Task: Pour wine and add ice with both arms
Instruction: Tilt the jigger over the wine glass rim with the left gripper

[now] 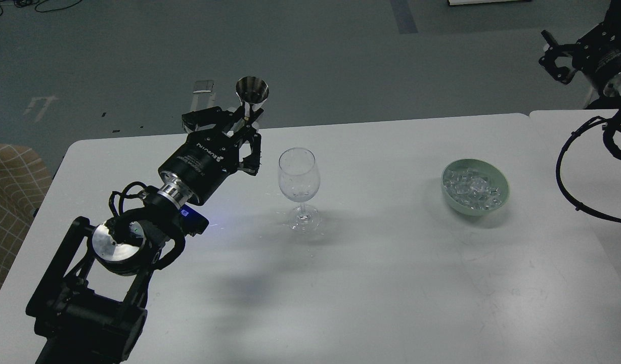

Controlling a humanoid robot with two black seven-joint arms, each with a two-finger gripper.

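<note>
A clear wine glass stands upright at the table's middle. No wine is in it. My left gripper is shut on the stem of a small steel measuring cup, held upright just left of the glass and above its rim. A pale green bowl holds the ice, several small clear cubes, to the right of the glass. My right gripper is raised at the top right, beyond the table's far edge, with its fingers spread and empty.
The white table bears the glass and the bowl. A second white table adjoins it at the right. My right arm's black cable loops over that side. A chequered seat stands at the left edge.
</note>
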